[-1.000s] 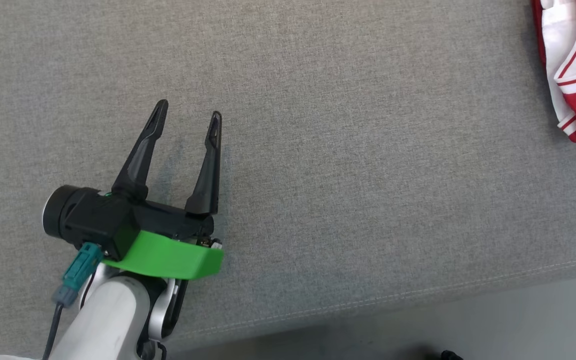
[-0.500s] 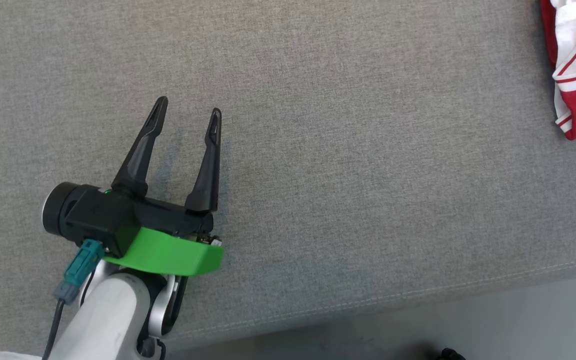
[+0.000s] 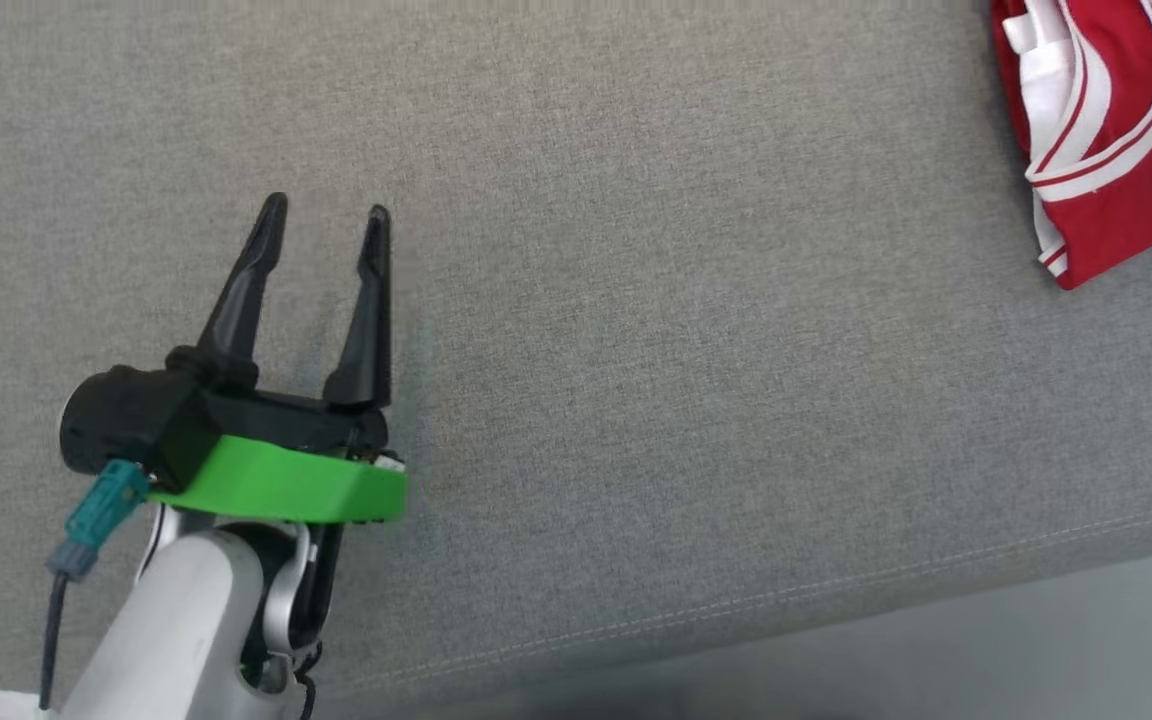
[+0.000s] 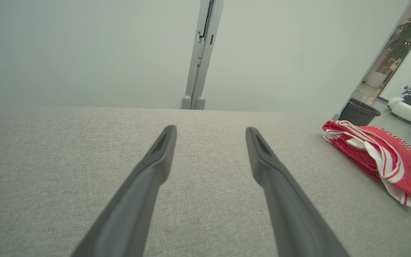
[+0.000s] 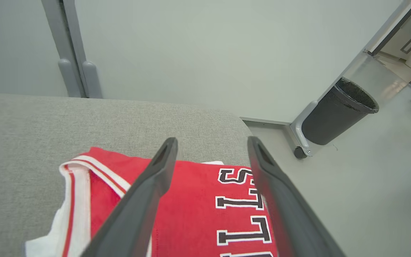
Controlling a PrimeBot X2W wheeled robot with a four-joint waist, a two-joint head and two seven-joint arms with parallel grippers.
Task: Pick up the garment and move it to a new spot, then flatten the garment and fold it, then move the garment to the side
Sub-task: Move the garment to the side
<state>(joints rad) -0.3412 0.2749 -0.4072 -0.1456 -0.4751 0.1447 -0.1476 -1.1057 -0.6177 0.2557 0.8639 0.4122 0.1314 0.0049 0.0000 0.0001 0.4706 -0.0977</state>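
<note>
Left end effector (image 3: 325, 206): released, fingers spread, nothing between them, poised over bare grey upholstered surface (image 3: 656, 330). Right end effector (image 5: 212, 140): released, fingers parted with nothing gripped. The red and white garment (image 5: 191, 207) lies folded directly beneath and ahead of its fingers, black lettering facing up; contact with the cloth cannot be determined. The garment sits well to the right of the left end effector, near the surface's edge. A dark bin (image 5: 337, 114) stands on the floor beyond.

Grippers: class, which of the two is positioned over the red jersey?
The right gripper: its open fingers frame the red jersey beneath. The left gripper, also open, hangs over bare grey upholstery.
</note>
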